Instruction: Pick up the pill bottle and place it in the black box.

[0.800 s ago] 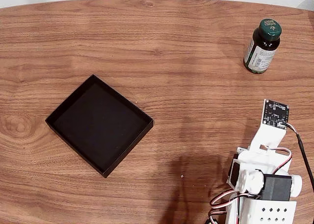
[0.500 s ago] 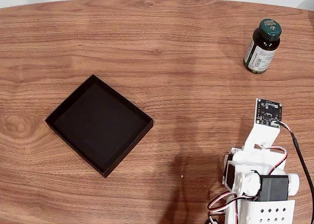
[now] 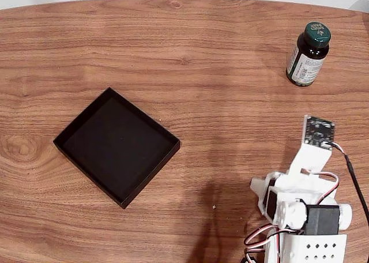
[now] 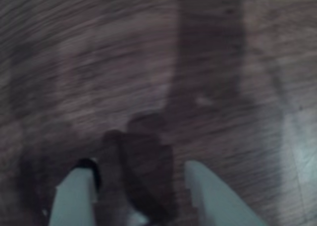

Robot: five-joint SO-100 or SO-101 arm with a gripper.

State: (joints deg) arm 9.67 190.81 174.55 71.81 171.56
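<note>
Wood-grain table (image 3: 190, 55) runs under everything we see. From the fixed view we find the pill bottle (image 3: 308, 54) upright near the far right corner, well apart from the black box (image 3: 116, 147) at the left. Our arm (image 3: 300, 205) sits at the lower right edge, short of the bottle. From the wrist view, blurred, we get what the fixed camera hides: the gripper (image 4: 141, 179) with its two pale fingers (image 4: 74, 194) parted, nothing between them but bare wood and shadow.

A wooden table (image 3: 190, 55) carries the black box (image 3: 117, 146) and, well apart, the upright pill bottle (image 3: 308, 54).
</note>
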